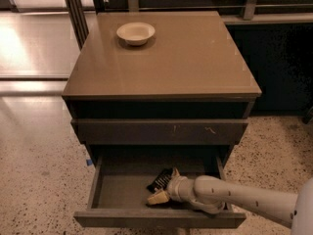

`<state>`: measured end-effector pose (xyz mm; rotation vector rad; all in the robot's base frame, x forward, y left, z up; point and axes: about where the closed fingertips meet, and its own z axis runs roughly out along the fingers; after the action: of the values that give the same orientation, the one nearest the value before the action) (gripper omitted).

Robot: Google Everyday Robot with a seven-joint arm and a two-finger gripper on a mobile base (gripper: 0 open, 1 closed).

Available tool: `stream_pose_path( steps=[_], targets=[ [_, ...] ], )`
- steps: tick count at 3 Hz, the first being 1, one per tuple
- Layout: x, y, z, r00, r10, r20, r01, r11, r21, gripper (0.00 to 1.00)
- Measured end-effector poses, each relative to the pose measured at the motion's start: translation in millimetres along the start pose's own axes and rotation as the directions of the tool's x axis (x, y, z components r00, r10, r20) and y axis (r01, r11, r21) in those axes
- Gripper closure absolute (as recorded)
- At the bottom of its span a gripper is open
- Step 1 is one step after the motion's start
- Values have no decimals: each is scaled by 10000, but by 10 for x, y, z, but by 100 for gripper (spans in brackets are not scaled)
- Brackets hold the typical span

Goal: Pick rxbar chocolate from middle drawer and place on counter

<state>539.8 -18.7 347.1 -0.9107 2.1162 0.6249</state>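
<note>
Nearest to us is the plain front of the middle drawer (122, 218), pulled well out of the dark cabinet so that we look down onto its grey inner floor. The robot's pale arm (244, 202) comes in from the lower right and crosses the drawer's right front corner, and the gripper (166, 185) sits low inside the drawer, right of its centre. We see its two tan fingers (158, 198) spread apart rather than clenched, one nearer the drawer front and the other pointing toward the back. The rxbar chocolate (157, 180), a small flat black bar, lies on the drawer floor at a slant, its right end reaching into the gap between the fingers and its left end sticking out toward the middle of the drawer. We cannot tell whether either finger touches it. The left half of the drawer floor shows only grey. On the speckled floor (39, 190), just beside the cabinet's left edge, we notice a small blue scrap (89, 161). Above the open drawer sits a closed drawer front (122, 131) bearing a few pale scratches right of centre, and above that a dark recess under the slab. The counter (186, 62), glossy and tan-beige, tops the cabinet. A shallow cream bowl (136, 33) stands upright near its far left corner, well apart from the gripper.
</note>
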Motion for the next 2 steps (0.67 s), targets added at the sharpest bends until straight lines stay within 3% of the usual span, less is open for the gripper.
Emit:
stream_pose_path(
  steps=[1,2],
  targets=[
    [0,-10,12,10000,-7,-5,7,10000,61,17],
    [0,-10,12,10000,-7,-5,7,10000,60,40]
  ],
)
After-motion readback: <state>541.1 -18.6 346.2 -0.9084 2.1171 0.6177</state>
